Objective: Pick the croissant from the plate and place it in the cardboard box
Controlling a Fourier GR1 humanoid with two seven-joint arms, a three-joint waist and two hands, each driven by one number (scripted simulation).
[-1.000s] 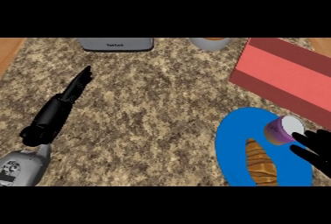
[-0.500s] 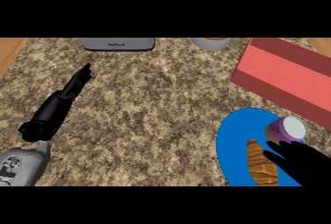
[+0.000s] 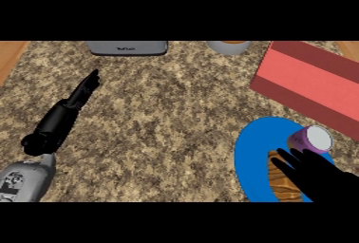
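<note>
The brown croissant (image 3: 282,182) lies on the blue plate (image 3: 251,156) at the lower right of the head view. My right hand (image 3: 319,178) is over it, fingers spread and relaxed, covering its right part. A purple cup (image 3: 311,140) with a white top stands on the plate just beyond the hand. The red cardboard box (image 3: 312,83) lies at the upper right, behind the plate. My left hand (image 3: 73,102) rests at the left with straight fingers pointing away, holding nothing.
A grey appliance (image 3: 127,47) sits at the counter's far edge, and a white bowl (image 3: 229,46) beside it. Wooden surface shows at the far left (image 3: 8,57) and top right corners beyond the speckled counter.
My right hand has moved left and down over the plate, from beside the purple cup onto the croissant. The left arm has hardly moved.
</note>
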